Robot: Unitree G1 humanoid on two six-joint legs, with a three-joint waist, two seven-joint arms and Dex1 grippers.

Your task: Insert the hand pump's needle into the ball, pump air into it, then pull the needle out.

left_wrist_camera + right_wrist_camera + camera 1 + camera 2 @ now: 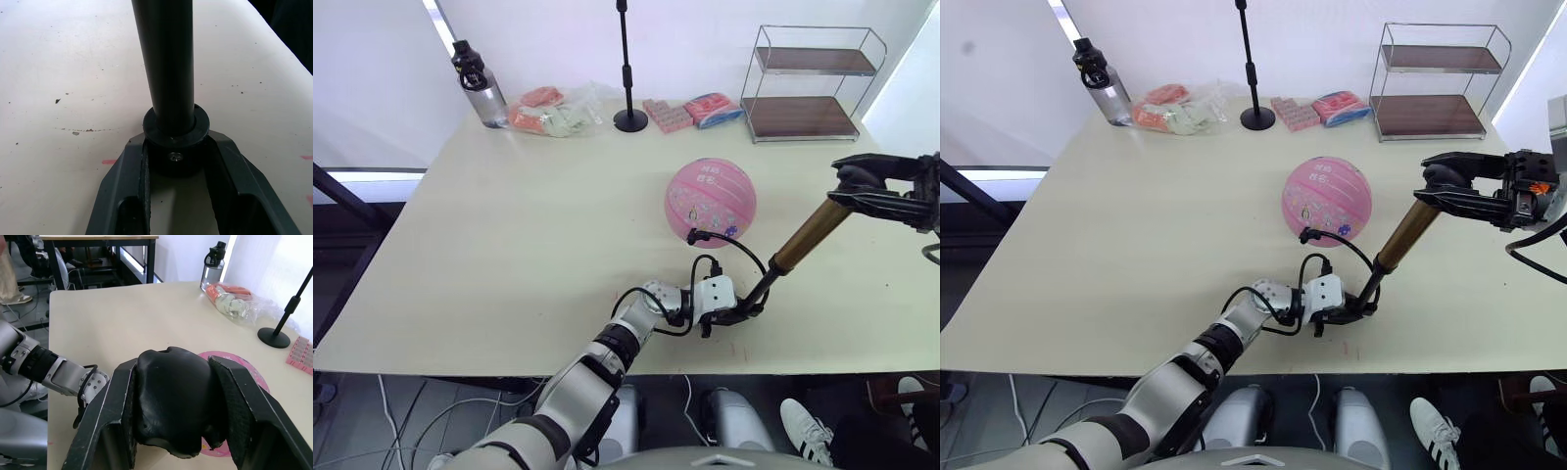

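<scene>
Hand pump (pixel 808 236) braced near table's (pixel 489 255) front edge: left gripper (pixel 741 311) clamps base cap, right gripper (pixel 871 186) clamps handle. Needle seems seated in ball (pixel 710 202); stroke along barrel axis, keep base pinned.

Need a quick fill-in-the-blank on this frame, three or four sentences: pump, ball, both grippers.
1. The left gripper is shut on the pump's ____ end.
2. The right gripper clamps the pump's black ____.
3. The pump has its hose running to the ____ ball.
4. The ball rests on the ____.

Missing words: lower; handle; pink; table
</scene>
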